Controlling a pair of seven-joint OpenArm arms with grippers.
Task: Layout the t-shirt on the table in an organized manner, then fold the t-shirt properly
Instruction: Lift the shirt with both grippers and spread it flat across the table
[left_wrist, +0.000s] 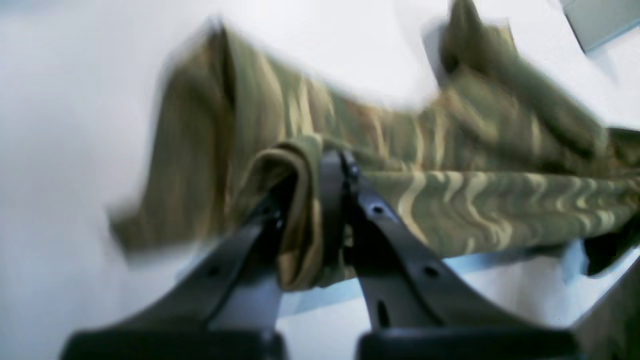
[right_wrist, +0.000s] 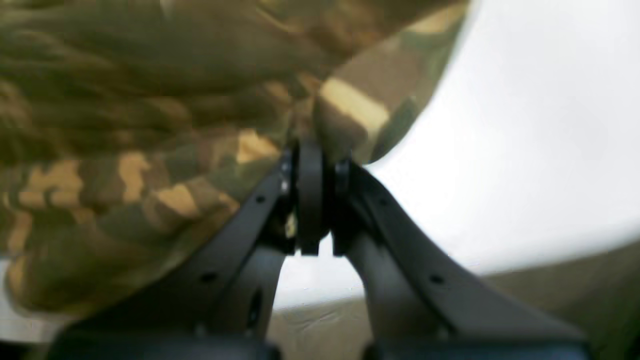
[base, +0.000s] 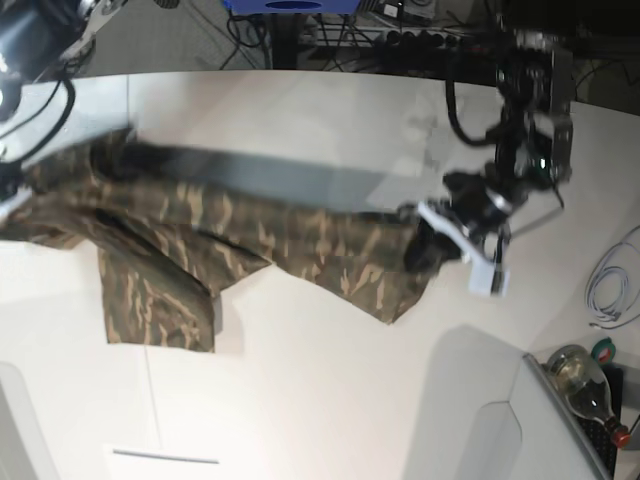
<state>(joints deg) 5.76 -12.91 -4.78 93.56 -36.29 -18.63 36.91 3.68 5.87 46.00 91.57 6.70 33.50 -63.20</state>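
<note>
The camouflage t-shirt (base: 250, 235) hangs stretched in a long band between my two arms, above the white table (base: 330, 400). One part droops down to the tabletop at the left. My left gripper (base: 425, 240) holds the band's right end. In the left wrist view, the left gripper (left_wrist: 312, 170) is shut on a folded edge of the t-shirt (left_wrist: 450, 200). In the right wrist view, my right gripper (right_wrist: 312, 155) is shut on a bunch of the t-shirt (right_wrist: 125, 125). Both wrist views are blurred.
A glass bottle (base: 580, 380) lies at the lower right, beyond the table's edge. A white cable (base: 610, 290) lies at the right edge. Dark cables and a blue object (base: 290, 5) sit behind the table. A thin dark seam (base: 150, 380) runs across the tabletop.
</note>
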